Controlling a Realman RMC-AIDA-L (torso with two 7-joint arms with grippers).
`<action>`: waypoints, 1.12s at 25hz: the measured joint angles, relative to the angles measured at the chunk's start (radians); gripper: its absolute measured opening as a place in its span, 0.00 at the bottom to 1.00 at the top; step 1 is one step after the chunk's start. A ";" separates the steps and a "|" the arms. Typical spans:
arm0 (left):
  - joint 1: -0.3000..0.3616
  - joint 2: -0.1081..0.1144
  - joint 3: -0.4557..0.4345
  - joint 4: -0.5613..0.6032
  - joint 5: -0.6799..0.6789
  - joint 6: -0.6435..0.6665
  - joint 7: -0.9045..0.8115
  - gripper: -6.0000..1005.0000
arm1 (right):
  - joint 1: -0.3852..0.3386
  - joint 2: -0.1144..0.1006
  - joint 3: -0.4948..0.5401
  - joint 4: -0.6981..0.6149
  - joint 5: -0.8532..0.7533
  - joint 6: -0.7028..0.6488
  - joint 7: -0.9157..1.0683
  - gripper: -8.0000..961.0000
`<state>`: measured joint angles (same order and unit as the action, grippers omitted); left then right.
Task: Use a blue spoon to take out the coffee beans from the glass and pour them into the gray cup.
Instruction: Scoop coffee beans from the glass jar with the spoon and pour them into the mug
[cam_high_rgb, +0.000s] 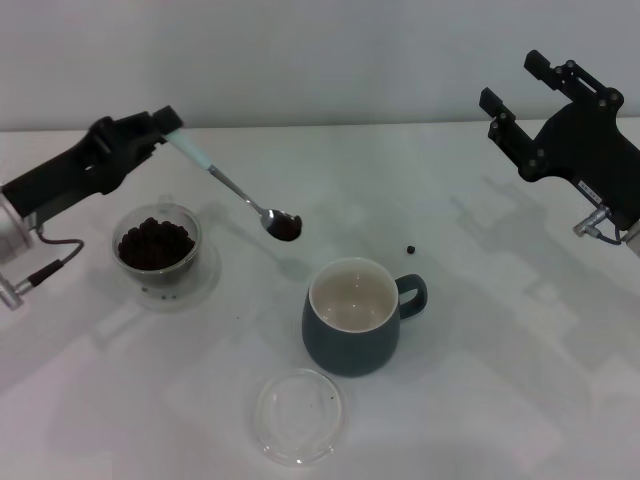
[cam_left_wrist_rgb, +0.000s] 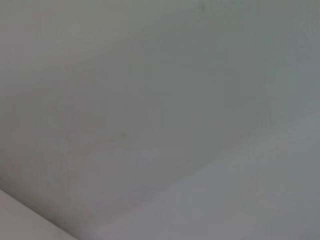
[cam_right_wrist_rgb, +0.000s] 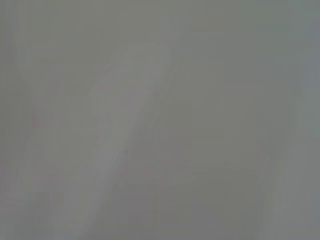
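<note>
Clear dish (cam_high_rgb: 298, 417) sitting near front edge of white table (cam_high_rgb: 500, 380).
It's lying flat & round (a few dark specks inside), w/ nothing touching it.

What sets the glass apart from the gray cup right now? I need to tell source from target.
The glass is clear, squat and holds dark coffee beans; the gray cup is opaque blue-gray, larger, and shows a bare cream inside. The cup has a loop handle, the glass a small clear one. Both stand upright on the white table.

The glass (cam_high_rgb: 157, 249) stands well left of the gray cup (cam_high_rgb: 352, 328). A lid (cam_high_rgb: 298, 416) lies just before the cup. One loose bean (cam_high_rgb: 411, 248) lies behind it, toward the right.
</note>
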<state>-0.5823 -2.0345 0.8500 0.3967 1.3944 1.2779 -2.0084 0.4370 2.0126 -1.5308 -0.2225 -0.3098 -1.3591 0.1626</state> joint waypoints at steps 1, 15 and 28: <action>-0.004 -0.001 0.008 0.000 0.000 0.000 0.000 0.14 | 0.000 0.000 0.000 0.000 0.000 0.000 0.000 0.62; -0.056 -0.025 0.107 0.005 0.021 -0.010 0.097 0.14 | -0.007 0.000 -0.002 0.007 0.000 -0.009 0.006 0.62; -0.171 -0.034 0.222 0.082 0.167 -0.113 0.142 0.14 | -0.021 0.000 -0.003 0.014 0.000 -0.009 0.007 0.62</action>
<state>-0.7537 -2.0689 1.0720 0.4790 1.5617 1.1647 -1.8668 0.4164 2.0125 -1.5342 -0.2090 -0.3098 -1.3682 0.1700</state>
